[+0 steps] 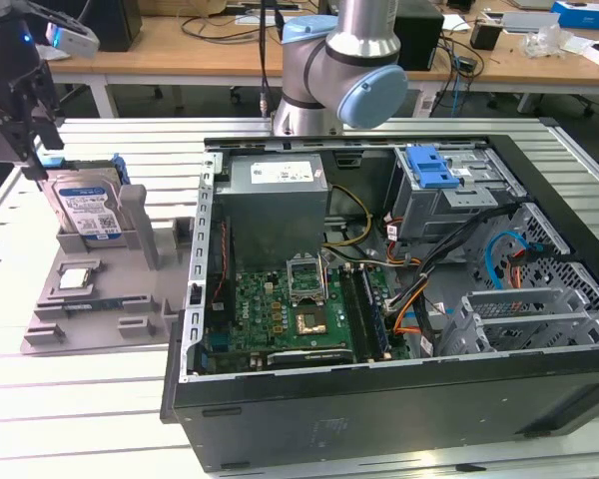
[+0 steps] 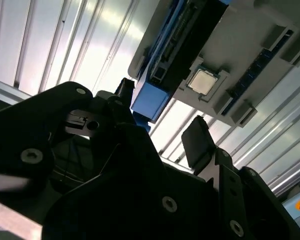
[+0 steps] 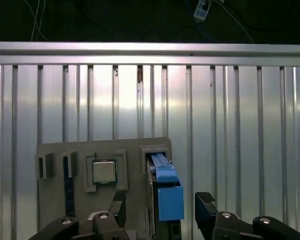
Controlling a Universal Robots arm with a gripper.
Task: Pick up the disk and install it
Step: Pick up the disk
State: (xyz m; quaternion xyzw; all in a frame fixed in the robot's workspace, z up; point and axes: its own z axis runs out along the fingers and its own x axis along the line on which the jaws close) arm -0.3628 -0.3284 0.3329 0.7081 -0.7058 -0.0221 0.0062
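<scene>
The black gripper [image 3: 161,207] is spread wide and holds nothing. In the first wrist view its fingers [image 3: 205,212] line up on either side of the blue-railed edge of the flat silver hard disk [image 1: 84,205], one toward each broad face, with gaps on both sides. The disk stands on edge in a grey plastic holder tray [image 1: 90,299] at the exterior view's left, just under the fingers and near a small square silver chip [image 3: 104,171]. The open black computer case [image 1: 399,399] sits well apart, to the exterior view's right.

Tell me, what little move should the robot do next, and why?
Probably lower the tool slightly: its open fingers straddle the blue top edge of the disk without gripping it, and the disk stands upright in the grey holder.
</scene>
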